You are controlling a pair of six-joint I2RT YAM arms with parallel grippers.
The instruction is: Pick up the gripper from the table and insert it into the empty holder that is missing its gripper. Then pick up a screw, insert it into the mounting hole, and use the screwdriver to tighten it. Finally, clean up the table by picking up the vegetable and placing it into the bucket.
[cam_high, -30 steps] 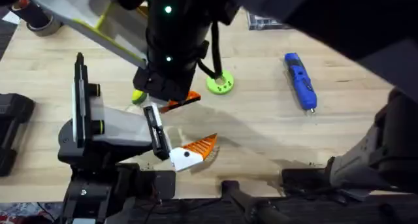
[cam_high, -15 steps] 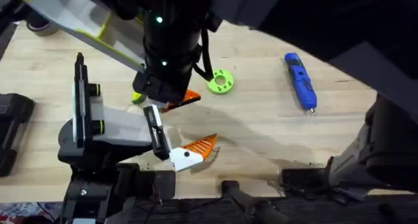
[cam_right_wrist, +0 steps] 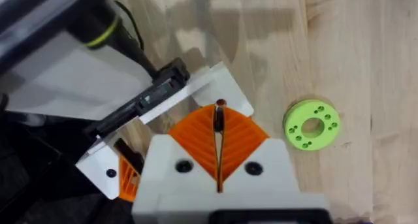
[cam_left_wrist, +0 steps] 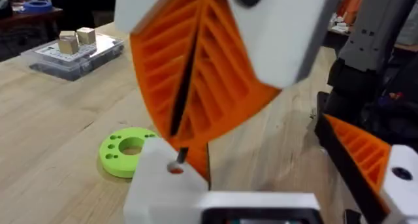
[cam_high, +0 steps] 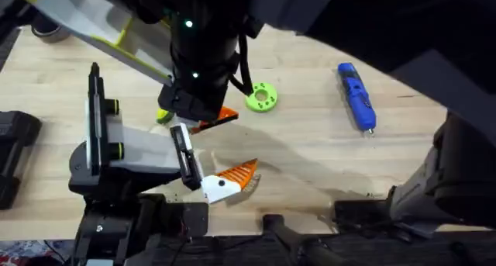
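Right arm settles over the holder, screw in hand.
After a slight shift toward 9 o'clock, the right gripper has stopped. Its pads pinch a small dark screw just above the white finger block on the holder's rail, so insertion looks next.

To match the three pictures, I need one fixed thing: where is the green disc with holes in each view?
Overhead: green disc, upper middle, beside the dark arm.
Left wrist: lower left, flat on the wood.
Right wrist: right of middle.
Shared landmark: the orange ribbed finger nearby.
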